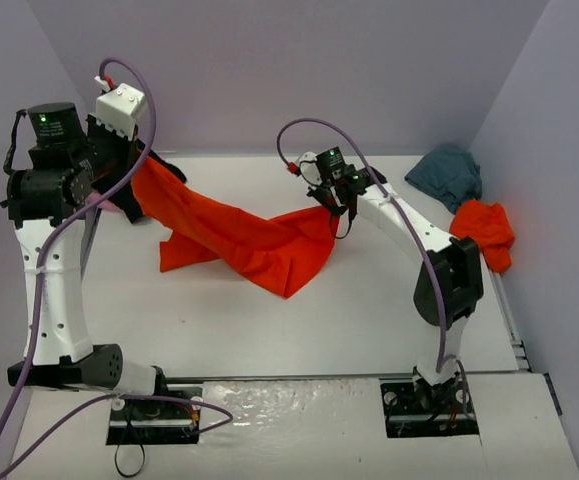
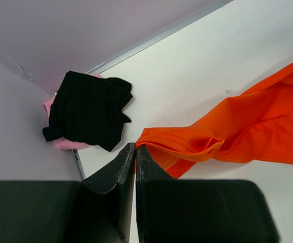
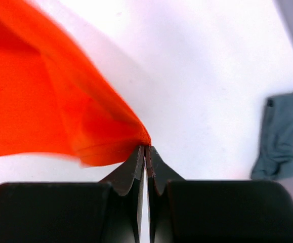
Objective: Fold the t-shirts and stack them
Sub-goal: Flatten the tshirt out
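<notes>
Early days I reckon: left gripper [image 2: 135,147] and right gripper [image 3: 147,148] each pinch one orange t-shirt [image 1: 259,240], slung across the table [image 1: 299,330]. Black shirt [image 2: 88,109], pink shirt [image 2: 65,143], teal shirt [image 1: 447,172] and other orange shirt [image 1: 484,232] look unfolded at the edges.

White table [image 1: 269,335] between plain lilac walls [image 1: 299,70], soft light

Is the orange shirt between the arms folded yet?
Not folded: the orange shirt hangs twisted between the left gripper and right gripper, whose shut jaws each pinch an edge; its middle sags onto the table.
</notes>
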Motion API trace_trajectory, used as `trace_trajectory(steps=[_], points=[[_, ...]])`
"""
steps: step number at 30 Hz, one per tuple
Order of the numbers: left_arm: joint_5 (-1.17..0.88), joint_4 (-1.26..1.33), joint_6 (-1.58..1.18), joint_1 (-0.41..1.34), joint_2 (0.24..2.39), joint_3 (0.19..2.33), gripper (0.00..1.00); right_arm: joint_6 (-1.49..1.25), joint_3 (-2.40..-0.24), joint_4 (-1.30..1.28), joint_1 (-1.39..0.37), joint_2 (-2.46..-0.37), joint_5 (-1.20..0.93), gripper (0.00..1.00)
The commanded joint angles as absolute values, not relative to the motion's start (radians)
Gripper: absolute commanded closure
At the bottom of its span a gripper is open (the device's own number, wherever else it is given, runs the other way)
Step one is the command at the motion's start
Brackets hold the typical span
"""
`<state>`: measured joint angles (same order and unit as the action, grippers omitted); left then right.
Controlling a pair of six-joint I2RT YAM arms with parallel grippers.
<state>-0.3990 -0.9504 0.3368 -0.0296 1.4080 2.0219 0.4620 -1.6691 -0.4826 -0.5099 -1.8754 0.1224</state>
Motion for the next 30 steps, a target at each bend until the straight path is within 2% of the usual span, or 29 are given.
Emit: trace_trajectory(steps=[1,2,4,5,6,7,9,11,14,30], points=[[-0.466,-0.886,0.338,-0.036,1.358,1.990,1.00,0.488,-1.676,-0.520,-0.482,-1.781,0.135,0.83],[-0.470,-0.885,0.339,-0.035,1.354,1.973,1.00,0.487,-1.666,-0.521,-0.480,-1.768,0.072,0.82],[-0.475,-0.880,0.341,-0.035,1.348,1.944,1.00,0.474,-1.654,-0.527,-0.487,-1.752,-0.005,0.57],[-0.478,-0.876,0.342,-0.035,1.346,1.931,1.00,0.466,-1.656,-0.536,-0.494,-1.750,-0.037,0.49],[-0.479,-0.876,0.343,-0.035,1.345,1.923,1.00,0.465,-1.657,-0.537,-0.495,-1.750,-0.064,0.49],[-0.481,-0.875,0.345,-0.034,1.345,1.914,1.00,0.460,-1.657,-0.537,-0.503,-1.759,-0.075,0.40],[-0.475,-0.871,0.347,-0.033,1.346,1.907,1.00,0.449,-1.671,-0.550,-0.504,-1.792,-0.112,0.46],[-0.469,-0.870,0.353,-0.031,1.347,1.905,1.00,0.435,-1.679,-0.556,-0.504,-1.811,-0.170,0.64],[-0.461,-0.874,0.360,-0.029,1.350,1.901,1.00,0.400,-1.705,-0.591,-0.525,-1.841,-0.264,0.56],[-0.441,-0.844,0.357,-0.024,1.367,1.861,1.00,0.352,-1.723,-0.691,-0.579,-2.082,-0.660,0.58]])
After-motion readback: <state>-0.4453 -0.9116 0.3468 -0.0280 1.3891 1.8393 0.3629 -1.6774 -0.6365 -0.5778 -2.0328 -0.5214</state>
